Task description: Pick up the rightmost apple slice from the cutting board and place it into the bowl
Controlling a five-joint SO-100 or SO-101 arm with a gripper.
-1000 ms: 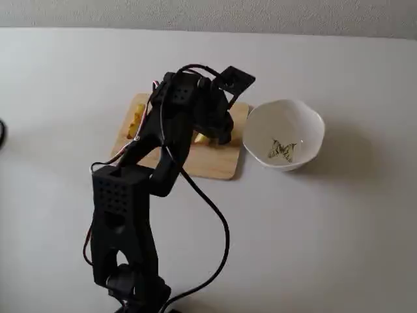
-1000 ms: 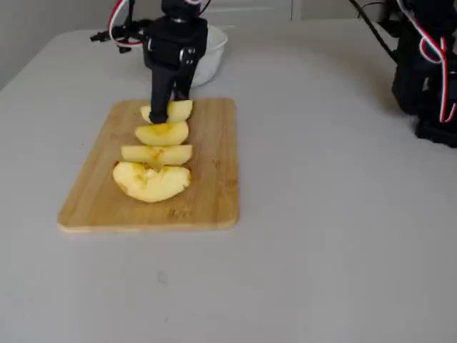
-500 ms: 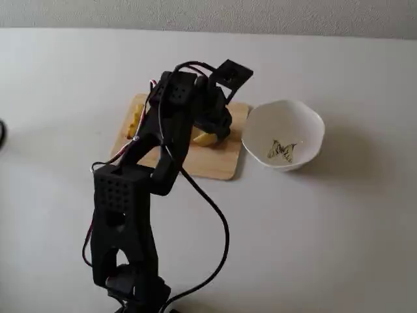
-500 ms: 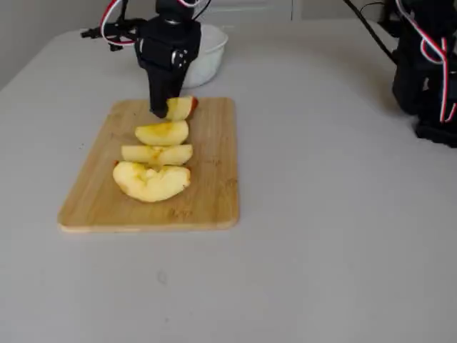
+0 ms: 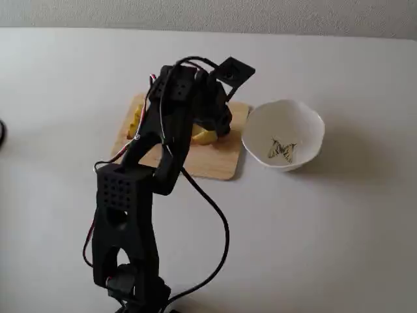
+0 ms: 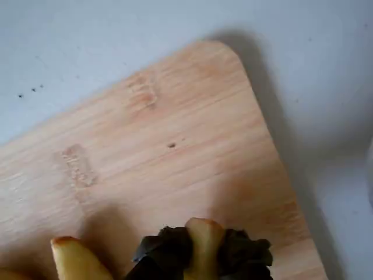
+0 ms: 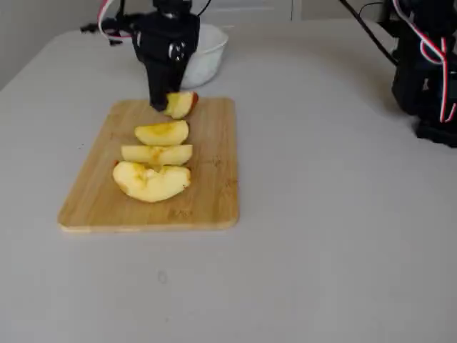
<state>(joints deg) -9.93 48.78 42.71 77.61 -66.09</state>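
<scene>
The rightmost apple slice (image 7: 180, 104) sits clamped between the gripper (image 7: 163, 104) fingers at the far end of the cutting board (image 7: 207, 193), tilted up with a bit of red skin showing on its right edge. Whether it still touches the wood or is just off it, cannot tell from this fixed view. In the wrist view the slice (image 6: 202, 239) pokes up pale yellow between the two dark fingertips, gripper (image 6: 202, 248) closed on both sides of it, with the board (image 6: 175, 146) below and its rounded corner toward the top right. A second wedge tip (image 6: 76, 259) shows at the lower left of the wrist view, apart from the held one.

Three other apple slices (image 7: 158, 156) lie in a row down the middle of the board toward its near edge, close together, the nearest one biggest.

The bowl (image 7: 207, 53) stands on the white table (image 7: 343, 214) just beyond the board's far edge, partly hidden behind the gripper. In a fixed view from behind the arm, the bowl (image 5: 285, 135) is just right of the board (image 5: 212, 163), butterfly print visible inside, nothing else in it. The arm (image 5: 140, 195) reaches over the board from the near table edge, hiding most of the slices; the held slice (image 5: 205, 136) peeks out yellow under the gripper. More dark hardware with red and white wires (image 7: 428, 64) stands at the table's right side.
</scene>
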